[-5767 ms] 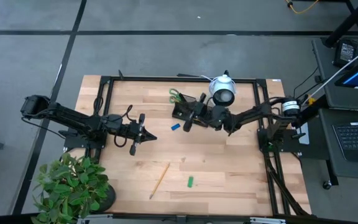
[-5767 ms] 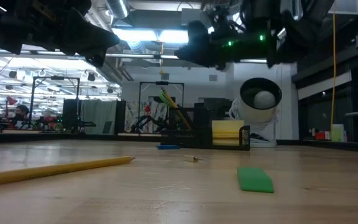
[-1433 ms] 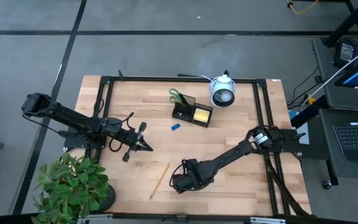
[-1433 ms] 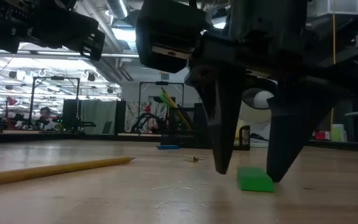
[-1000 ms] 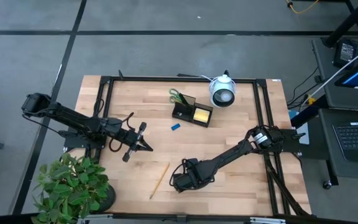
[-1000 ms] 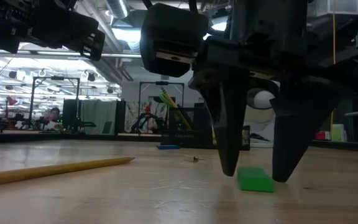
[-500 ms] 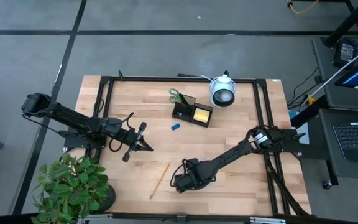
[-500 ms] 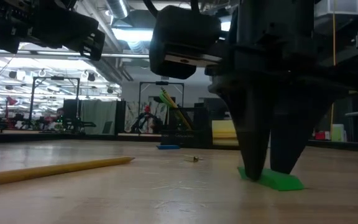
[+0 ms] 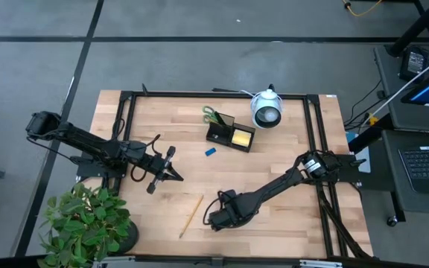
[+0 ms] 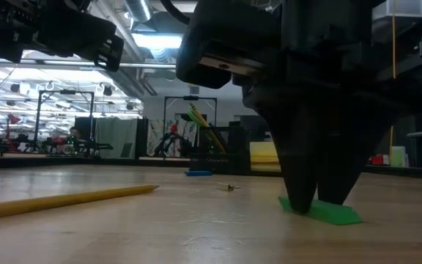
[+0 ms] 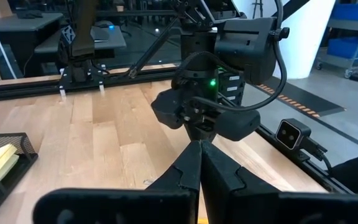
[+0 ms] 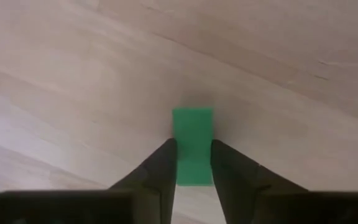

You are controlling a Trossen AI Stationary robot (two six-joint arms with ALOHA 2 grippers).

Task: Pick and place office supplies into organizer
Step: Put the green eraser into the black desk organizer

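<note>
My right gripper (image 9: 214, 219) stands low over the near middle of the table, shut on a small green piece (image 12: 192, 127), which also shows in the low view (image 10: 322, 212). My left gripper (image 9: 180, 175) hangs shut and empty above the table's left middle. The black organizer (image 9: 229, 135) stands at the far middle with a yellow sticky-note pad (image 9: 241, 137) in it and green-handled scissors (image 9: 213, 115) behind it. A wooden pencil (image 9: 191, 215) lies flat to the left of my right gripper. A small blue piece (image 9: 210, 152) lies in front of the organizer. My right gripper pinches the green piece's two long sides (image 12: 192, 163) between its two fingers (image 12: 165, 160), at the piece's middle. The fingers come from above, pointing down, and stand upright to the piece. The piece lies on the table, its ends sticking out past the fingertips (image 10: 343, 215).
A white round lens-faced device (image 9: 267, 109) stands right of the organizer. A potted plant (image 9: 88, 223) fills the near left corner. A black frame (image 9: 315, 134) runs along the table's sides. Bare wood lies between the pencil, the blue piece and the organizer.
My right gripper has come down from near the organizer to the green piece, and its fingers now pinch it. The piece has turned and slid slightly on the table as the fingers closed.
</note>
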